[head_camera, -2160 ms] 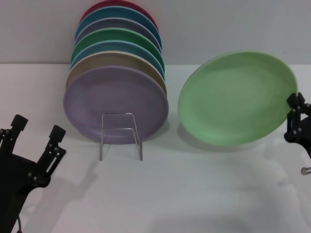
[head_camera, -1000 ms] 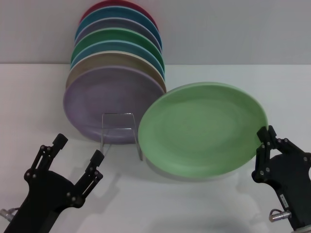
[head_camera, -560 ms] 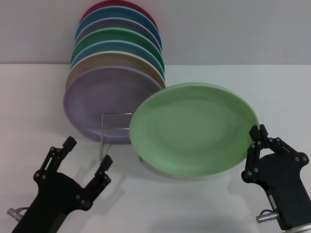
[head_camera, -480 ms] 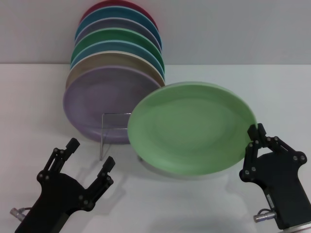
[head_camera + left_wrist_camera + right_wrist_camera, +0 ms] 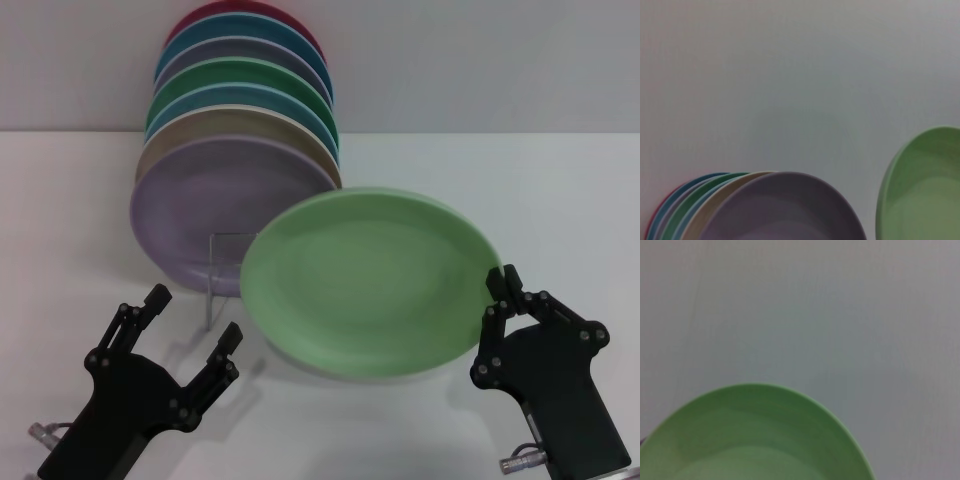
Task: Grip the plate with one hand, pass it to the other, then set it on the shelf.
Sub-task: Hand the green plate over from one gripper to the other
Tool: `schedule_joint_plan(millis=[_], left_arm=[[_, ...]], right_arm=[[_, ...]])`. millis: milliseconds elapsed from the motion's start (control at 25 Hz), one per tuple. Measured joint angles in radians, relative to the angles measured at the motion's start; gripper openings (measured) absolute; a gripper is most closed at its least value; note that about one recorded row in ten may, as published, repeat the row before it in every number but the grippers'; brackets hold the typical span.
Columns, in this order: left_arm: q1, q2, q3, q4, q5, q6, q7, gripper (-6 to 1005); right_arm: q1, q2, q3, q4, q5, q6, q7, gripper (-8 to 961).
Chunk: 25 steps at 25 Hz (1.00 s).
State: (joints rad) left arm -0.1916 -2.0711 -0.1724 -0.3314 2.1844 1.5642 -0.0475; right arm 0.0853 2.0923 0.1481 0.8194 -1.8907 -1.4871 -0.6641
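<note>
The light mint-green plate (image 5: 365,283) hangs above the table in the middle of the head view, tilted, its face toward me. My right gripper (image 5: 503,285) is shut on its right rim. The plate also shows in the right wrist view (image 5: 750,440) and the left wrist view (image 5: 922,190). My left gripper (image 5: 193,322) is open and empty at the lower left, just left of the plate's lower rim, not touching it. The wire shelf (image 5: 220,270) stands behind, its right side hidden by the plate.
A row of upright plates stands at the back left, with a lavender-purple plate (image 5: 205,205) in front and an emerald-green plate (image 5: 245,75) farther back. The white table (image 5: 560,200) ends at a grey back wall.
My right gripper has carried the plate left and lower, toward the middle and in front of the shelf. My left gripper has come down and moved right toward the plate, staying open.
</note>
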Motion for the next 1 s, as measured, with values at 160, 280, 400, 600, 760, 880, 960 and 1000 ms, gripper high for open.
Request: schedule_joint_plan(millis=[160,280,400,600,760,880,960,1000], left_arm=[[-0.011,-0.001,0.004,-0.002,0.000,-0.007,0.000,847],[-0.014,0.000,0.005,-0.005,0.000,-0.008,0.000,846],[-0.018,0.000,0.005,-0.007,0.000,-0.014,0.000,846],[-0.025,-0.001,0.006,-0.016,0.000,-0.041,0.000,846],[-0.034,-0.003,0.008,-0.022,0.000,-0.064,0.000,846],[-0.040,-0.002,0.009,-0.030,0.000,-0.083,0.000,846],[-0.044,-0.002,0.009,-0.032,0.000,-0.095,0.000,847],[-0.045,-0.002,0.009,-0.032,0.000,-0.098,0.000,847]], right_arm=[[-0.003,0.000,-0.012,0.007,0.021,0.000,-0.014,17],[0.001,0.000,-0.022,0.008,0.022,-0.001,-0.032,16],[0.005,0.000,-0.030,0.010,0.022,0.000,-0.043,16],[0.005,0.000,-0.039,0.014,0.022,0.003,-0.064,16],[0.006,0.000,-0.043,0.015,0.022,0.005,-0.065,16],[0.007,0.000,-0.044,0.015,0.022,0.012,-0.065,16],[0.008,0.000,-0.044,0.016,0.022,0.019,-0.065,16],[0.008,0.000,-0.044,0.016,0.022,0.020,-0.065,15]])
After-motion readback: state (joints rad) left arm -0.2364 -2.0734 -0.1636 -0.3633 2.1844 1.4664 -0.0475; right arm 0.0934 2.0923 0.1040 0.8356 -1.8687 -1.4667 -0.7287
